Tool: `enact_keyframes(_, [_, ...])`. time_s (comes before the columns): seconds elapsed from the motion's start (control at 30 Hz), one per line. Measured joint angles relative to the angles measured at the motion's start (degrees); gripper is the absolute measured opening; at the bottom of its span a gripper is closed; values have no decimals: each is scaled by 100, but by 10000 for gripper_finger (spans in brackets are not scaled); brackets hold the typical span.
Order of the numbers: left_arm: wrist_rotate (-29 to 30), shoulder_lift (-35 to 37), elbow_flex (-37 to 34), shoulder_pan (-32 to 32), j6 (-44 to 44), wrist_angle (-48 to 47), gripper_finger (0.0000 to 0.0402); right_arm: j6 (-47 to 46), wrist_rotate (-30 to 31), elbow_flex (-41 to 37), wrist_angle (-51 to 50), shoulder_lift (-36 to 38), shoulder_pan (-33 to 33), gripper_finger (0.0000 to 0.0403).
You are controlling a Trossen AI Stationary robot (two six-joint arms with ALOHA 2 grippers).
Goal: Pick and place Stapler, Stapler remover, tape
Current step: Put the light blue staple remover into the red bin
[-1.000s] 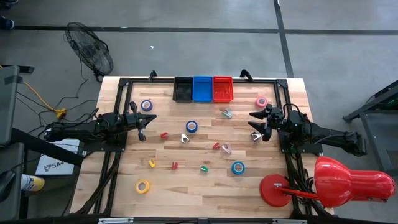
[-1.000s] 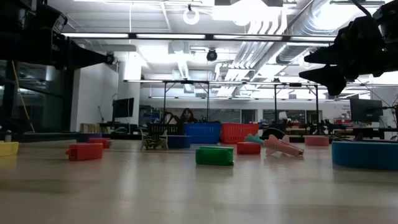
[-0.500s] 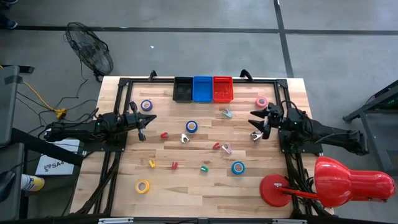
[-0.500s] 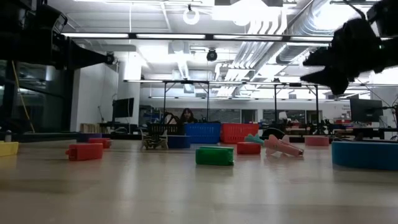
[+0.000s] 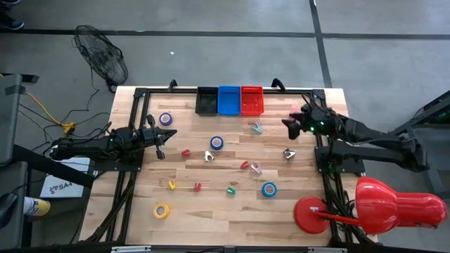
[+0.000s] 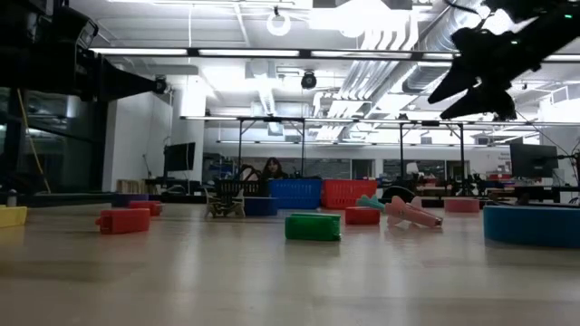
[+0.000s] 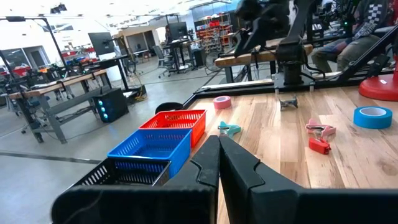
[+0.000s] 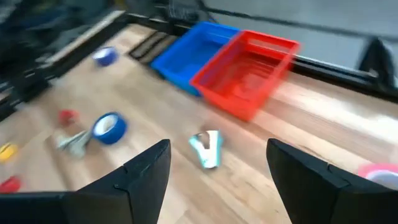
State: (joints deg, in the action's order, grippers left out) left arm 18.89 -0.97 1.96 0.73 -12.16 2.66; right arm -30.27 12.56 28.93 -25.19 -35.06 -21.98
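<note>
Tape rolls lie flat on the wooden table: purple (image 5: 165,119), blue (image 5: 216,143), blue (image 5: 269,188), yellow (image 5: 161,210) and pink (image 5: 295,114). Small staplers, such as a red one (image 5: 185,152) and a green one (image 5: 230,190), and staple removers, a teal one (image 5: 256,128) and a silver one (image 5: 289,153), are scattered between them. My right gripper (image 5: 288,126) hangs open above the table beside the pink roll, tipped down toward the teal remover (image 8: 206,149). My left gripper (image 5: 166,133) is shut and level at the table's left side, holding nothing.
Black (image 5: 207,100), blue (image 5: 229,100) and red (image 5: 251,100) bins stand in a row at the far edge. A red lamp-like object (image 5: 390,204) sits on the table by the near right corner. People sit in the room beyond the table.
My right gripper has risen and gone toward the table's far edge, tipping its fingers downward and staying open. The silver staple remover it hovered over now shows uncovered on the table.
</note>
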Motion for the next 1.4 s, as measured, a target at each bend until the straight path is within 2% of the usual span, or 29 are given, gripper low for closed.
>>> enact_keyframes(0.27, [-1,0,-2,0,-1,0,3,-22,-597,918,-60,-1536,-194,256])
enact_keyframes(0.47, [1,0,0,0,-1,-2,3,695,-737,1097,145,-2495,-164,256])
enact_keyframes(0.7, [0,0,-2,-2,-1,-4,3,874,-580,716,955,-3300,50,256])
enact_keyframes(0.9, [1,-2,-2,-2,-1,-4,3,1268,-243,30,2332,-3684,446,256])
enact_keyframes(1.1, [0,-1,-1,-1,-1,-9,3,1384,-106,-639,3405,-4005,544,256])
enact_keyframes(1.4, [0,-1,-1,-1,-1,-22,3,1608,72,-1022,4231,-4595,544,256])
